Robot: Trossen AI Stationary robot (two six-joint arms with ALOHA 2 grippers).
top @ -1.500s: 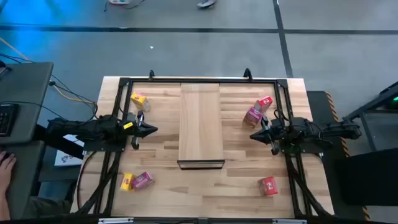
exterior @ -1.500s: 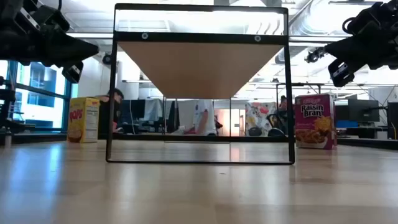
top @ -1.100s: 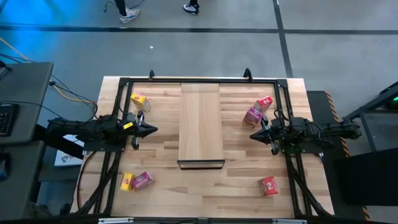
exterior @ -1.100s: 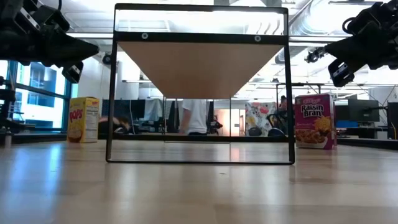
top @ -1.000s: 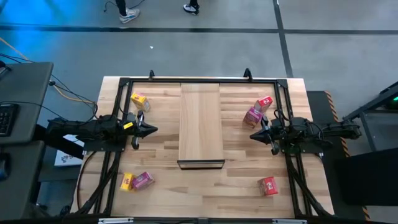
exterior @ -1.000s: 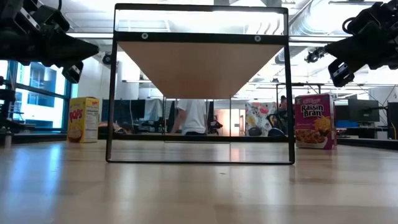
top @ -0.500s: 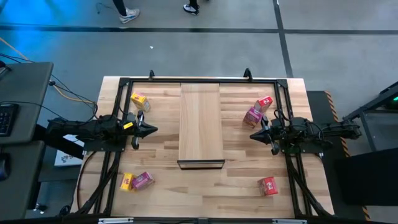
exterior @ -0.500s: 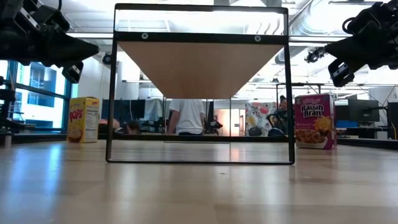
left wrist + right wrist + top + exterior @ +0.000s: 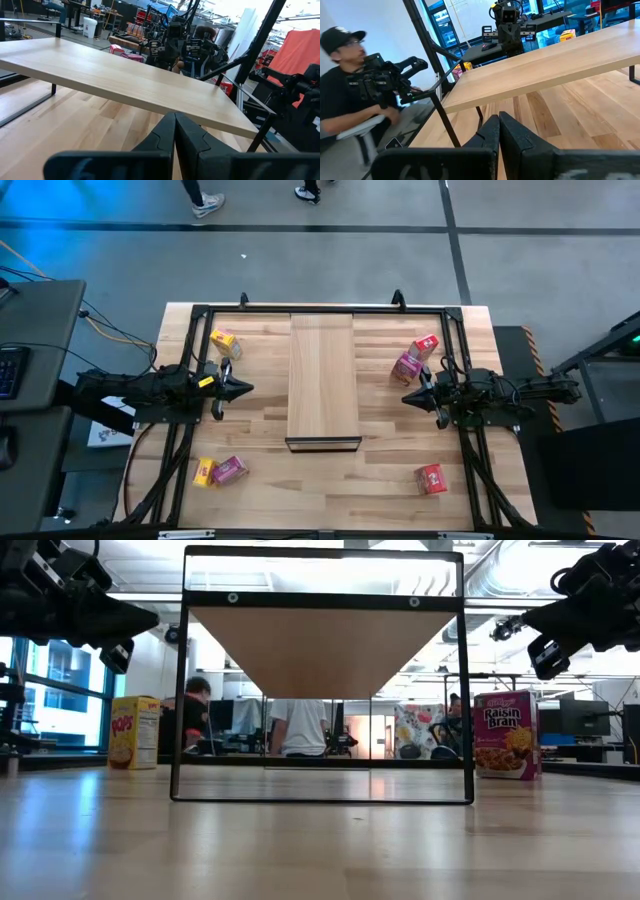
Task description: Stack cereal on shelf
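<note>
Left tool (image 9: 244,389) and right tool (image 9: 408,397) (both pinched closed, empty) flank smooth pale-wood shelf (image 9: 322,370)

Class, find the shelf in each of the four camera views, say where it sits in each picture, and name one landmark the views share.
High view: the shelf runs down the table's middle, between both arms.
Low view: seen from below, its underside fills the upper centre.
Left wrist view: a pale slab crosses the picture above the left hand.
Right wrist view: it slants across above the right hand.
Shared landmark: the black metal frame carrying it.
</note>
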